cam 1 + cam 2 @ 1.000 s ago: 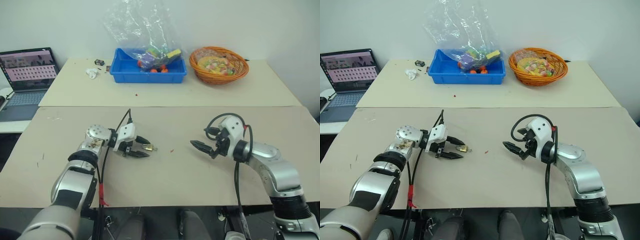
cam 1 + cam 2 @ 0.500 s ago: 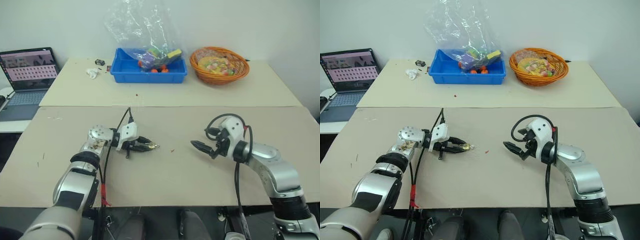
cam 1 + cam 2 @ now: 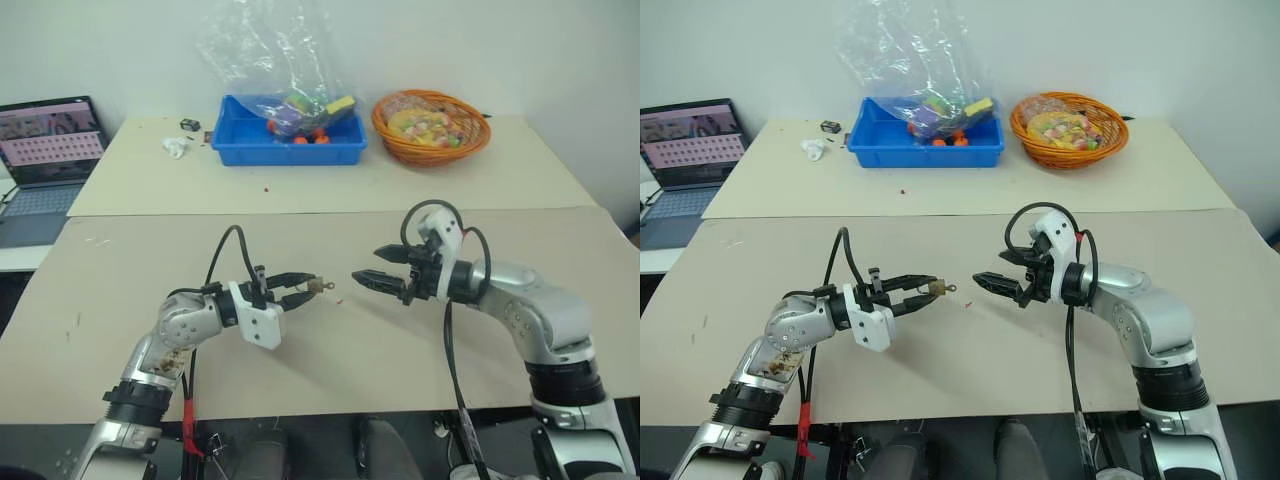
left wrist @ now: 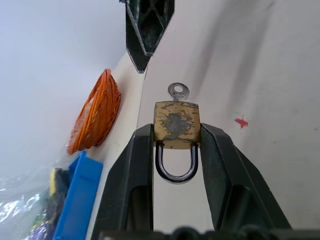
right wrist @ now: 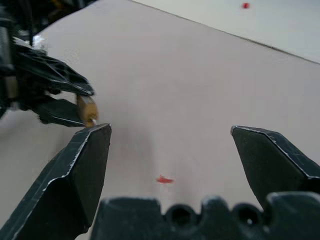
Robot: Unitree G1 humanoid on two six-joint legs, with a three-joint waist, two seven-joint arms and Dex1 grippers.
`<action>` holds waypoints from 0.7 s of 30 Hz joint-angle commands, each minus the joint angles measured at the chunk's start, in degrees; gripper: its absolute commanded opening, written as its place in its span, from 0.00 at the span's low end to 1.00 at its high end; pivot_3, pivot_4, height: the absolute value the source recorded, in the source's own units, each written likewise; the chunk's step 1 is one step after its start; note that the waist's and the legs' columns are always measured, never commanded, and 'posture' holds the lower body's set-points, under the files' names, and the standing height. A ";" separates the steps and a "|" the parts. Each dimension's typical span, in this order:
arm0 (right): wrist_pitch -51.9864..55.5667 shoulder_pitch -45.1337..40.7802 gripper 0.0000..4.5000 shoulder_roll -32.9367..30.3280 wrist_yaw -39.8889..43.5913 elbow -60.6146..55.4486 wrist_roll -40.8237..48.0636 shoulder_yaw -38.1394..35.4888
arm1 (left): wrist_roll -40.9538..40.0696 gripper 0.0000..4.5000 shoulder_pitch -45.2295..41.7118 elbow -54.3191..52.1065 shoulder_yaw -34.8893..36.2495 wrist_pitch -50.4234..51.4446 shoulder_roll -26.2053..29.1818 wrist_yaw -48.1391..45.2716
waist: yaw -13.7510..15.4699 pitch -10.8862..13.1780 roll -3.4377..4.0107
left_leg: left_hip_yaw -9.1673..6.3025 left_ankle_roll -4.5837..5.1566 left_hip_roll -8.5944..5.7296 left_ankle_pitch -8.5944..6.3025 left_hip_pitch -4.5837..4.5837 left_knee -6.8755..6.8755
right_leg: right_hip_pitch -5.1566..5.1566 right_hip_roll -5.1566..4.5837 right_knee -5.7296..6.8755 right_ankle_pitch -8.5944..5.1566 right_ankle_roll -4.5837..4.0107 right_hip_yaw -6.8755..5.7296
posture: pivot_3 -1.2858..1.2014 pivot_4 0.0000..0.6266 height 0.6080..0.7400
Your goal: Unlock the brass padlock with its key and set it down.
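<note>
Pinched between the two fingers of the left gripper (image 4: 176, 145) is the padlock (image 4: 176, 125), its brass body clamped at both sides and lifted clear of the table (image 3: 420, 360). In the left wrist view the silvery shackle (image 4: 175, 162) is seen hanging back between the fingers, while the round head of the key (image 4: 178, 92) sticks out of the far face of the body (so the key is seated in the lock). From the head cameras the padlock (image 3: 936, 287) is seen at the tip of the left gripper, which is pointed roughly level toward the right arm.

Facing it is the right gripper (image 3: 365, 266), its fingers spread wide and nothing between them; the fingertips are near the padlock but apart from it. In the right wrist view the lock (image 5: 86, 109) is seen just past one finger (image 5: 80, 165).

A red speck (image 3: 339, 297) lies on the table below the gap between the two grippers.

Farther back, on a second table (image 3: 520, 170), a blue bin (image 3: 285, 148) with a clear plastic bag (image 3: 265, 50) over it is set beside an orange basket (image 3: 432, 125). A laptop (image 3: 50, 135) is open at the far left.
</note>
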 commanded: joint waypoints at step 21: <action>0.83 -3.83 1.00 2.52 3.62 1.72 1.47 4.74 | -0.61 0.18 1.27 -7.64 -3.22 5.01 4.12 6.70 | -0.58 0.01 0.01 | 0.07 0.04 -0.02 -0.02 -0.05 -0.04 | -0.10 -0.03 -0.02 0.00 0.01 0.02 | 0.52 0.24 0.96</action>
